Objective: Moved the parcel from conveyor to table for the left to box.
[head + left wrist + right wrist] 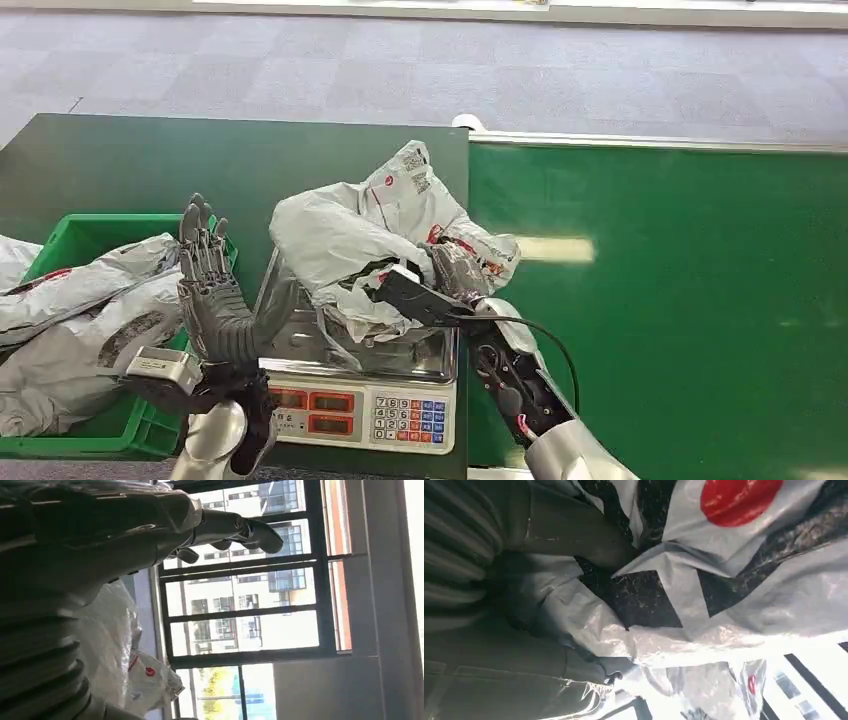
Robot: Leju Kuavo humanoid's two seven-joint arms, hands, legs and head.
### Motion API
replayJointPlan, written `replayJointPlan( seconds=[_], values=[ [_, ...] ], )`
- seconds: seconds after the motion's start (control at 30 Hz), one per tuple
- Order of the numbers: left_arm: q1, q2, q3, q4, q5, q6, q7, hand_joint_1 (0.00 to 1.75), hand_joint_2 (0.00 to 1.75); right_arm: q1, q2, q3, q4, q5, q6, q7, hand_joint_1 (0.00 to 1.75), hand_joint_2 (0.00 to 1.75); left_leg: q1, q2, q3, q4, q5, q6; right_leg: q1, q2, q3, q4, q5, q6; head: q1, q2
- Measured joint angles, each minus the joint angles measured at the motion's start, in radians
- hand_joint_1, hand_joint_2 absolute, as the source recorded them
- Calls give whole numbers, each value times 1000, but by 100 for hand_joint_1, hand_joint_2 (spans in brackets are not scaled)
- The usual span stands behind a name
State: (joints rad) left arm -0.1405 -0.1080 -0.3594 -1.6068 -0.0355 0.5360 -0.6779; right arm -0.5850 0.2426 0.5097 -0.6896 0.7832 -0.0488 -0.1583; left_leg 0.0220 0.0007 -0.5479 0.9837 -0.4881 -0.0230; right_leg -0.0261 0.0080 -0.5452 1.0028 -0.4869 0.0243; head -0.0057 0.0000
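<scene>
A grey plastic parcel [365, 235] with red and black print lies on the steel pan of a weighing scale [360, 385] on the dark table [150, 160]. My right hand [455, 272] grips the parcel at its right side; the right wrist view shows the crumpled grey film [724, 580] pressed against the hand [499, 605]. My left hand [210, 290] stands upright to the left of the scale, fingers straight and apart, holding nothing. In the left wrist view its fingers [235, 527] point toward windows, with the parcel [135, 675] beside it.
A green box [140, 425] at the left holds several grey parcels [80, 310]. The green conveyor belt [680, 300] runs along the right, its metal rail [650, 142] at the far edge. Grey carpet floor [400, 70] lies beyond.
</scene>
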Motion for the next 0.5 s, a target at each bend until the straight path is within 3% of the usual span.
replayJointPlan(
  seconds=[0.17,0.23,0.5],
  values=[
    [-1,0,0,0,0,0,0,0,175,-1,1,0,3,1,1,0,175,175,0,0,0,0,0,0,0,0,0,0,0,0,0,0],
    [-37,-2,-25,4,15,0,-1,0,175,-41,48,48,96,28,57,-12,175,175,0,3,2,0,0,0,0,3,1,0,0,-1,0,0],
    [-71,-5,-43,20,26,-5,-3,0,175,-54,86,96,140,41,77,-32,175,175,0,5,3,0,0,0,0,4,1,0,0,-1,0,0]
  ],
)
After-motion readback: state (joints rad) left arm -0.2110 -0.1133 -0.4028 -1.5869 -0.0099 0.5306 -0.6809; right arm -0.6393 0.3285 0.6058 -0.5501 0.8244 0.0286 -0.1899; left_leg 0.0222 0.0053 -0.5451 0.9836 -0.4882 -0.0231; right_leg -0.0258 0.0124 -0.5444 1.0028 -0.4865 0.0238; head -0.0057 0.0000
